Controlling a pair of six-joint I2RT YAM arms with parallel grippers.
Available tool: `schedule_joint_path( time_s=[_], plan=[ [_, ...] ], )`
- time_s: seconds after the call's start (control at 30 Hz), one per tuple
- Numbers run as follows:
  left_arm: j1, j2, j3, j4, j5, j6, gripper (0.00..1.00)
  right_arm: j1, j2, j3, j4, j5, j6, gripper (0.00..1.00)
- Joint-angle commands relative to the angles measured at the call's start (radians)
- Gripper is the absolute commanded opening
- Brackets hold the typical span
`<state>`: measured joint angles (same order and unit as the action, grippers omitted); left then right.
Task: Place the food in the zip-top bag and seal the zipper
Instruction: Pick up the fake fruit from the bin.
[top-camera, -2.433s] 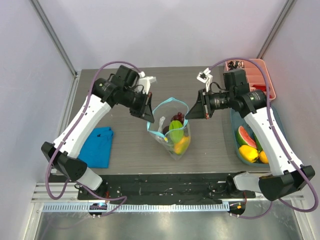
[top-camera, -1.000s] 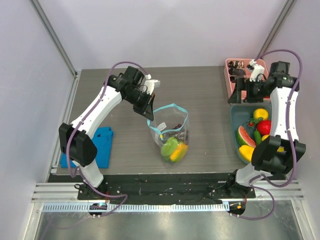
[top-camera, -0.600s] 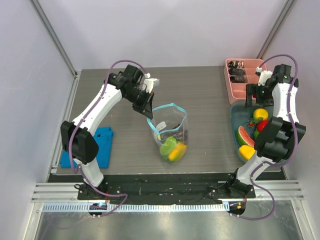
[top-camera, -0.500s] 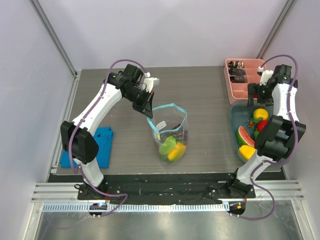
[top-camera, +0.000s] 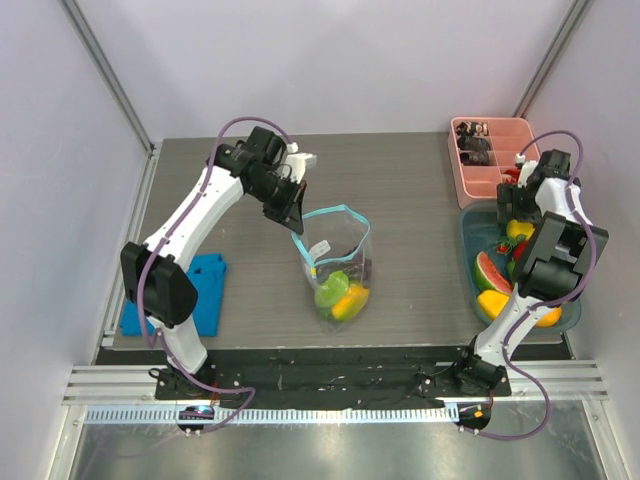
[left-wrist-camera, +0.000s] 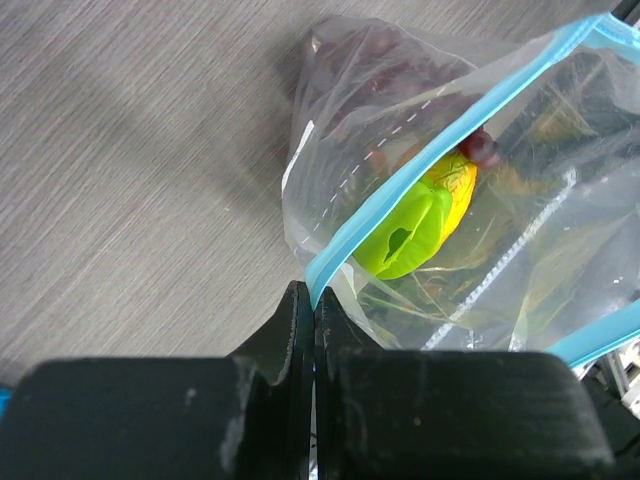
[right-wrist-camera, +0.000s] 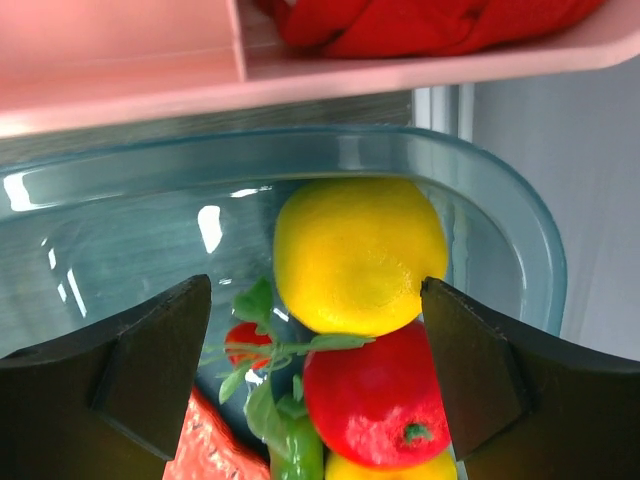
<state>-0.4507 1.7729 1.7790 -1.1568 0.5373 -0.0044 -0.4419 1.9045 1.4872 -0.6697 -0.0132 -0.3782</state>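
The zip-top bag (top-camera: 335, 262) stands open-mouthed at the centre of the top view on the grey table (top-camera: 420, 200), its teal zipper (top-camera: 338, 211) forming a loop above a green fruit (top-camera: 327, 291) and an orange-yellow one (top-camera: 351, 300) at the bottom. The left wrist view shows some dark reddish pieces behind them. The left gripper (top-camera: 294, 221) reaches in from the upper left with its arm stretched out, jaws pressed together on the zipper's left end (left-wrist-camera: 340, 245). A blue cloth (top-camera: 195, 290) lies at the lower left, well apart from the bag. At the right edge a teal bowl (top-camera: 466, 250) holds the watermelon slice (top-camera: 487, 271), a yellow lemon (right-wrist-camera: 360, 255), a red fruit (right-wrist-camera: 375, 400) and more. A pink tray (top-camera: 470, 172) sits just above the bowl. The right gripper (top-camera: 512, 200) points down into the bowl with its arm folded back, jaws spread either side of the lemon and holding nothing.
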Motion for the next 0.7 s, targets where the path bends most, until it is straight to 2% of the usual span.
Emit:
schedule_joint_path(
  time_s=[0.0,0.17,0.37,0.47,0.6,0.67],
  plan=[
    [0.007,0.013,0.045,-0.001,-0.023,-0.04,0.0,-0.006,-0.004,-0.033,0.134,0.056,0.036,0.9],
    [0.006,-0.009,0.027,0.028,-0.046,-0.048,0.0,-0.008,0.021,-0.059,0.185,0.082,0.053,0.92],
    [0.007,-0.016,0.016,0.043,-0.033,-0.055,0.0,-0.006,0.054,-0.056,0.183,0.045,0.084,0.91],
    [0.007,-0.016,0.013,0.042,-0.03,-0.051,0.0,-0.006,0.048,-0.057,0.182,0.027,0.088,0.86],
    [0.006,-0.023,0.011,0.049,-0.033,-0.051,0.0,-0.006,0.004,-0.064,0.174,-0.008,0.09,0.64],
    [0.007,-0.024,0.008,0.054,-0.033,-0.051,0.0,-0.006,-0.024,-0.065,0.157,-0.034,0.093,0.57]
  ],
)
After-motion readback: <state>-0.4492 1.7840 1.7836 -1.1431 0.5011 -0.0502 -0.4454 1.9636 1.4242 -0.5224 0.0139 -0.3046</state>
